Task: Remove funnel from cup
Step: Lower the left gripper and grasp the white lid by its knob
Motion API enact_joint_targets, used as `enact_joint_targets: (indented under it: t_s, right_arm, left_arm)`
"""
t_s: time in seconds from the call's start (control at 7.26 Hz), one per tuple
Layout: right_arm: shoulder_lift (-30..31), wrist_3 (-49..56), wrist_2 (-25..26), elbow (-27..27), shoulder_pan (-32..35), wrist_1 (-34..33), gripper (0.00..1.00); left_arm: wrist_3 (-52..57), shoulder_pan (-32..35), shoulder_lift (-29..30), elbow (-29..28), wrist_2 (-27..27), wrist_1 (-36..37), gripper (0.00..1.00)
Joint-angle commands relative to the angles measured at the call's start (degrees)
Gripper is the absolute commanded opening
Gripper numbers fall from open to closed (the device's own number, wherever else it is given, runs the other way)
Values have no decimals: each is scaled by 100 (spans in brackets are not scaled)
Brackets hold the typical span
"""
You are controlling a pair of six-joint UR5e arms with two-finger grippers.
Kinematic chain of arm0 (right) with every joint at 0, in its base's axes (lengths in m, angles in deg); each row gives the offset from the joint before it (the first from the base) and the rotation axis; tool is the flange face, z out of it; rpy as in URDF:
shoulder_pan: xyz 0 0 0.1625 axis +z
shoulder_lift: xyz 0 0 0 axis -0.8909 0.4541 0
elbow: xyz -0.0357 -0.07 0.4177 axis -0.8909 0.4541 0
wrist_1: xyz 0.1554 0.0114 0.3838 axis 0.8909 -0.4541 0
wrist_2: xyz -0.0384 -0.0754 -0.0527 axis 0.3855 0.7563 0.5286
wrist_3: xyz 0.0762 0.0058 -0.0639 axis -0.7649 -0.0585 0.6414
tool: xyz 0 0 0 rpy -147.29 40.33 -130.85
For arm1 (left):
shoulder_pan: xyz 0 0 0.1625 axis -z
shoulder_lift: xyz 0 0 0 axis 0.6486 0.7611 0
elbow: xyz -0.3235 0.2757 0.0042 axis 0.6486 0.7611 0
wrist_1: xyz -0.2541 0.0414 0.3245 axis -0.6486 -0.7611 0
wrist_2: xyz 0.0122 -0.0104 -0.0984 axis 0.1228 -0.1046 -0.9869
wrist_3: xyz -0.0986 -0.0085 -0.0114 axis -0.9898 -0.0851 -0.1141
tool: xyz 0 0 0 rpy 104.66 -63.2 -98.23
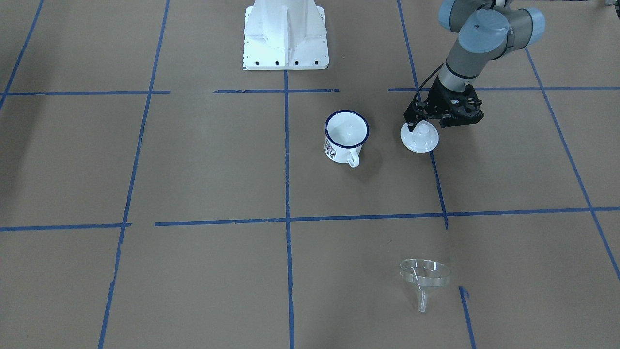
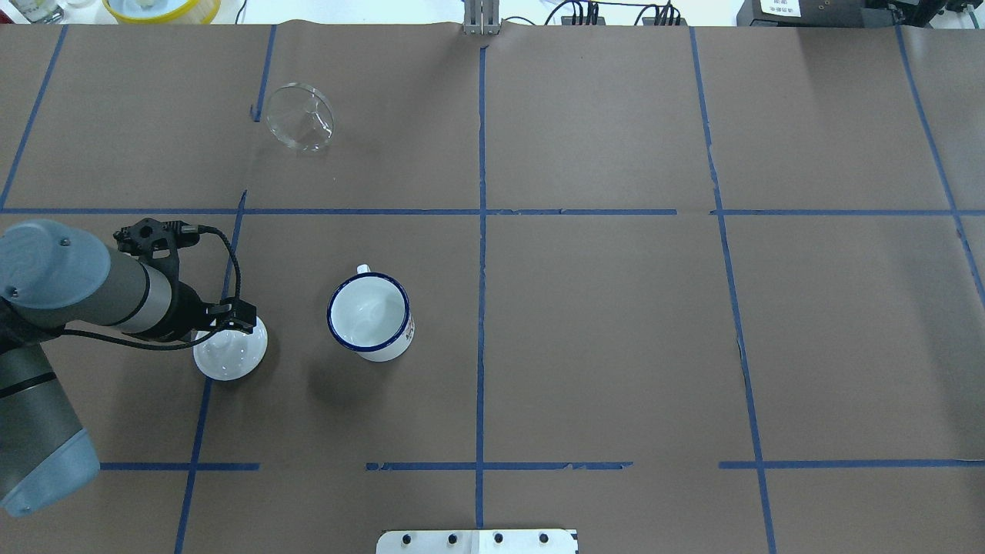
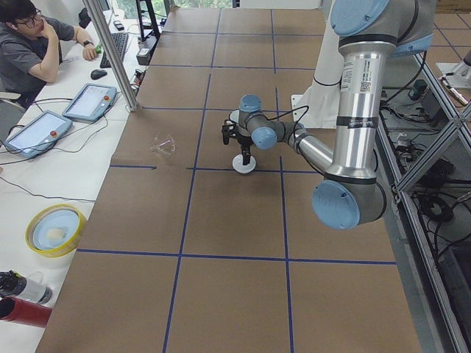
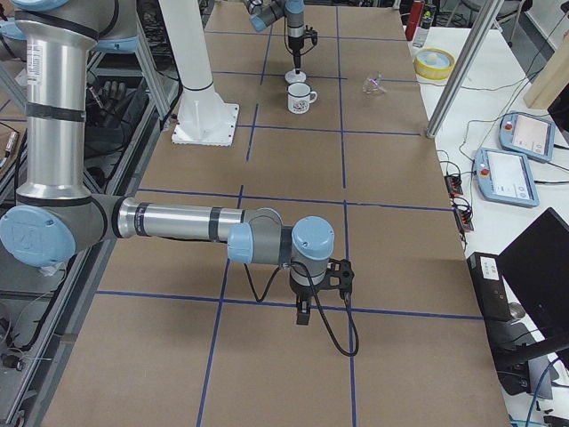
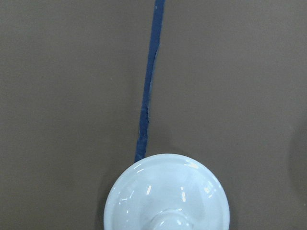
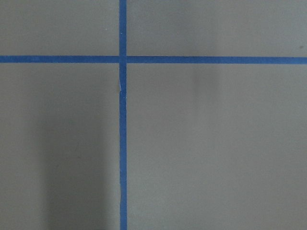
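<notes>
The clear funnel (image 1: 425, 276) lies on the bare table, far from the cup, its spout toward the operators' side; it also shows in the overhead view (image 2: 300, 117). The cup (image 1: 346, 135), a white mug with a dark blue rim (image 2: 369, 315), stands upright and empty near the table's middle. My left gripper (image 1: 425, 127) hangs over a white lid with a knob (image 1: 419, 140), its fingers apart on either side of the knob and not closed on it. My right gripper (image 4: 304, 316) shows only in the exterior right view, low over bare table; it is open.
The white lid (image 2: 229, 352) rests on a blue tape line beside the cup, and fills the bottom of the left wrist view (image 5: 168, 191). The robot's white base (image 1: 286, 34) stands behind the cup. A person sits at the side desk (image 3: 29, 44).
</notes>
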Motion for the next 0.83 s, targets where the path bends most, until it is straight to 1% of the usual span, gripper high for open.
enact_joint_targets:
  t_s: [0.0, 0.69]
  right_arm:
    - [0, 0, 0, -1, 0, 0, 100]
    - [0, 0, 0, -1, 0, 0, 100]
  left_arm:
    - [-45, -38, 102, -110, 12, 9, 90]
    - [-37, -134, 40, -92, 12, 36, 90]
